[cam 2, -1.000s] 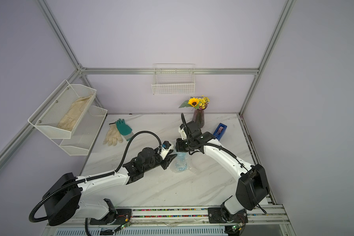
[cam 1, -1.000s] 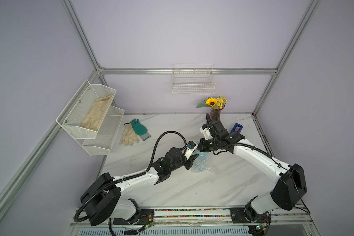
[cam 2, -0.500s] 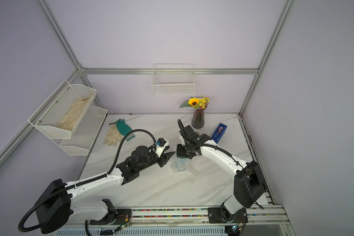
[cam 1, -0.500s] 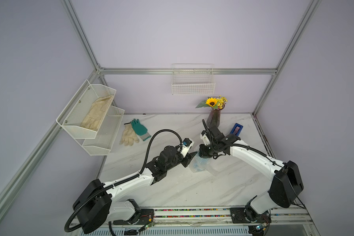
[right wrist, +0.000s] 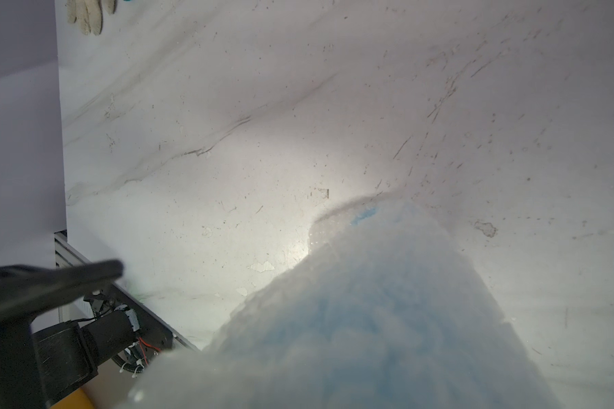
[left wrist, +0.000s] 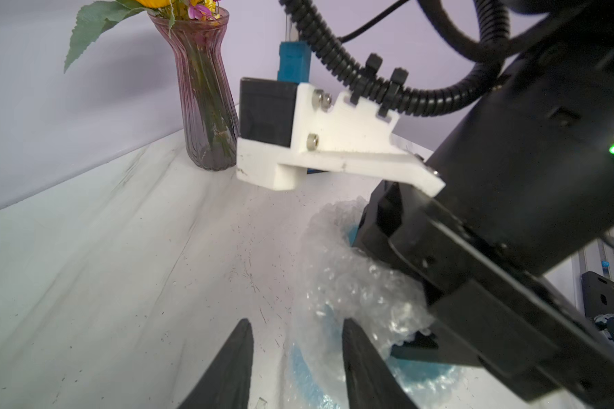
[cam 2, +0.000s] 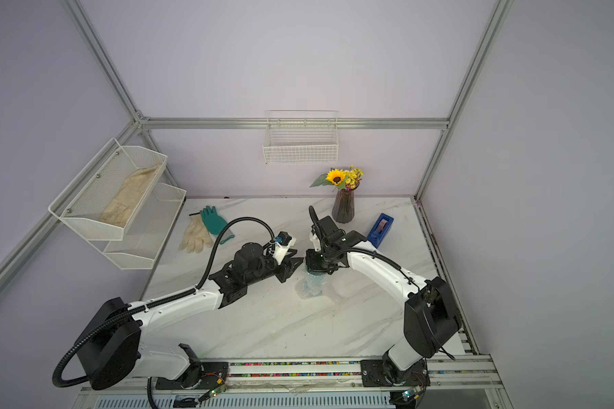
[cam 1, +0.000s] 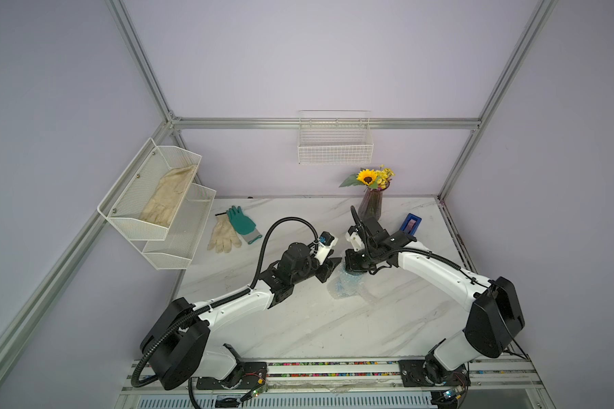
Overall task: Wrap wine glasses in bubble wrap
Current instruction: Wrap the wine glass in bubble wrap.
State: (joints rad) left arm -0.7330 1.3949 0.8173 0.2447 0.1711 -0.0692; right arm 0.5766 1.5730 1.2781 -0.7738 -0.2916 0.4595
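Since a second ago my right gripper (cam 1: pixel 354 269) has dropped onto the goblet (cam 1: pixel 347 283), upright on the table (cam 1: pixel 298 329) inside the bubble wrap (cam 1: pixel 364 292), probably pinning the film down. Can't tell its jaws. Left gripper (cam 1: pixel 329 270) hangs open just beside it.

Goblet (left wrist: pixel 300 371) mostly veiled by bubble wrap (right wrist: pixel 369 318), blurred at close range; tips of right pincer (cam 1: pixel 353 267) out of sight.

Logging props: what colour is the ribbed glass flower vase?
Purple-pink; the ribbed glass vase shows best in the left wrist view.
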